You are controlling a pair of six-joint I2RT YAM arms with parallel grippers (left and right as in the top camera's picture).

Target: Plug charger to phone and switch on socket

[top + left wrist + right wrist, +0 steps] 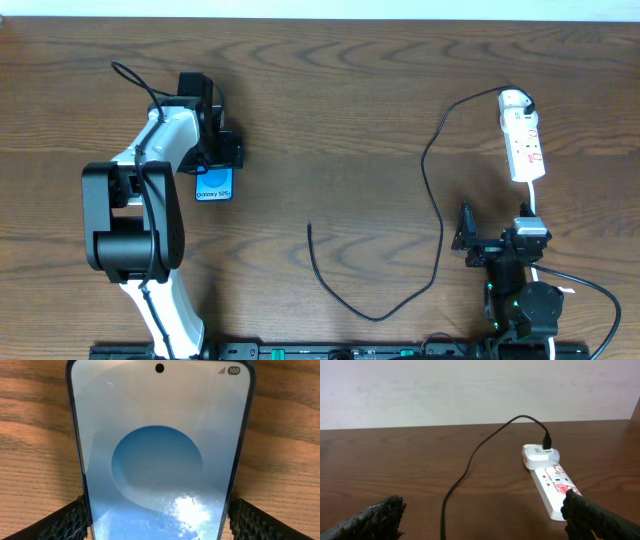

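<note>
Left jaws straddle the phone (159, 455) on the bench (350, 120), whether clenched I cannot tell; right jaws stand released wide, facing the socket (551, 485).

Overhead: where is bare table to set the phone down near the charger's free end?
Bare table: between the phone and the charger's free end, and along the far edge. Crowded: the right side, where charger, socket and right gripper bunch.

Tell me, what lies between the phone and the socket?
The charger, its black cable looping across the bare table with the plug end lying free. The overhead view shows it.
</note>
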